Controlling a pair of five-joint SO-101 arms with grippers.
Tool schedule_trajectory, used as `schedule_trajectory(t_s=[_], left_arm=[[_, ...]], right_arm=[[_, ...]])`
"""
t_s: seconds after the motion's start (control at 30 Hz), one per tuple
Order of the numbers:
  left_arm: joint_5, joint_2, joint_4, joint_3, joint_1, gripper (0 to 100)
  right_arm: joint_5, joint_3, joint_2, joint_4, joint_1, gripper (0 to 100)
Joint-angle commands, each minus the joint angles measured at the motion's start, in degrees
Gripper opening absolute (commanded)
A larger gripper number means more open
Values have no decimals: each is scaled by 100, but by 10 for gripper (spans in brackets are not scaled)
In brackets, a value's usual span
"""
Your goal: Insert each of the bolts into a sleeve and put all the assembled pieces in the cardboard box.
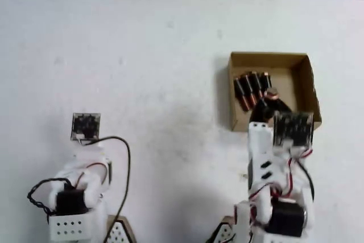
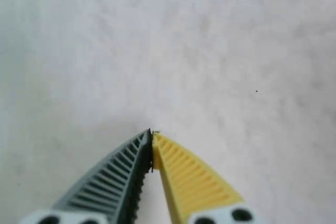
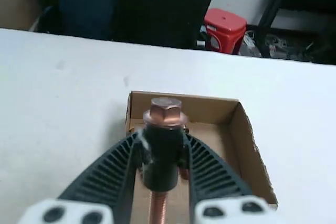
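While the right gripper (image 3: 163, 142) is clenching a sleeved bolt (image 3: 165, 114) over the box (image 3: 210, 109), the bolt's axis is running upright across the fingers (image 3: 113, 171), head up; the left gripper (image 2: 152, 136), farther off, is sitting pinched shut, empty.

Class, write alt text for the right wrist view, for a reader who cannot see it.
The right gripper is shut on a black sleeve with a copper bolt through it, held over the open cardboard box. The box sits on a white table.
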State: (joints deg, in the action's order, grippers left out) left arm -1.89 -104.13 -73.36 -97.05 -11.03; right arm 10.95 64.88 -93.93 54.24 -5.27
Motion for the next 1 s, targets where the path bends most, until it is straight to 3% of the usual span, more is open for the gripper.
schedule_trajectory(t_s=[0.0,0.5,0.6,0.97], left_arm=[[35,-40,-18,9,-48,23],[35,-40,-18,9,-40,23],[35,-40,-18,9,-40,23],[35,-40,-18,9,-40,23]], right_arm=[[88,-1213,1622,-13,-259,17],[255,-5336,8251,22,-945,18],[730,-6013,9209,22,-989,18],[809,-7692,11793,31,-1086,18]])
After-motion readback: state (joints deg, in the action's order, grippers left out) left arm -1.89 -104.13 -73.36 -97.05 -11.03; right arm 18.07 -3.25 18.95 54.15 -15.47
